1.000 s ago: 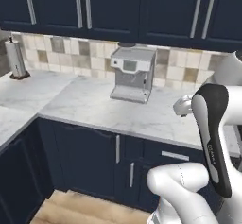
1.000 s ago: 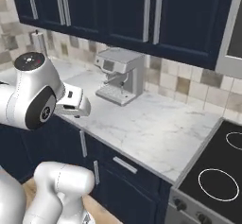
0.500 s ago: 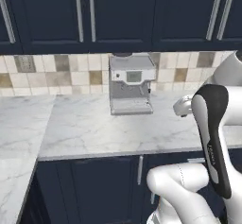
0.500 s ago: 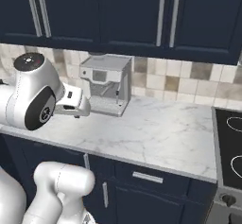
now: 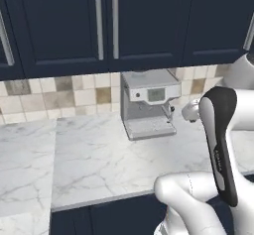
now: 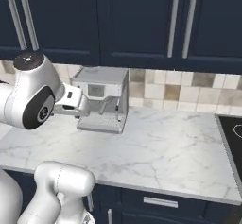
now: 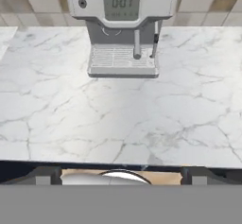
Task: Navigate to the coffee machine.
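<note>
- Dark navy wall cabinets [image 5: 99, 26] with long metal handles run across the far wall above a tiled backsplash [image 6: 189, 88].
- A white marble counter [image 7: 142, 119] spreads from the near edge to the tiles, with navy base cabinets [image 6: 165, 206] below it.
- The coffee machine [image 5: 148, 102] stands at the far side of the counter against the tiles, roughly centred ahead, its display facing forward.
- The gripper [image 7: 120, 176] shows two dark tips set wide apart, holding nothing.
</note>
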Robot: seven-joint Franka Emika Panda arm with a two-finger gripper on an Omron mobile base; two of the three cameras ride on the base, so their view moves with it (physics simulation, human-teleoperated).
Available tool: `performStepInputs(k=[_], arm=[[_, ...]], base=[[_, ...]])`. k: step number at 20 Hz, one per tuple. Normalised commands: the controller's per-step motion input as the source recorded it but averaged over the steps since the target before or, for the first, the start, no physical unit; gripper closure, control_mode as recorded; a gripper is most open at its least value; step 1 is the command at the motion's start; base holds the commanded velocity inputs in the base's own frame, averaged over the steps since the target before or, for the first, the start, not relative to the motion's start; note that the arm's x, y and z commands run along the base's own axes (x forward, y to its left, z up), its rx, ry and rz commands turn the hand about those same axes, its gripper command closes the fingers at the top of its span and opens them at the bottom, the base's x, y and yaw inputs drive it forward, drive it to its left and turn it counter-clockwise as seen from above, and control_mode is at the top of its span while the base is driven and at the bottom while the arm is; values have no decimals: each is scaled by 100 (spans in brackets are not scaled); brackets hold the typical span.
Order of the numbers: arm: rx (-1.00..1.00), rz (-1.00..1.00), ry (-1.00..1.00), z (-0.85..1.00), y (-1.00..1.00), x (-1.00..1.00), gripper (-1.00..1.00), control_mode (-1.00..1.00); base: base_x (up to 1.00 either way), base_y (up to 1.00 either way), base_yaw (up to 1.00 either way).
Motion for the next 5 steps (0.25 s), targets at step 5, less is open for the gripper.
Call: performStepInputs(k=[5], arm=[[0, 0, 0, 0, 0, 0, -100, 100]], base=[[100, -1, 14]])
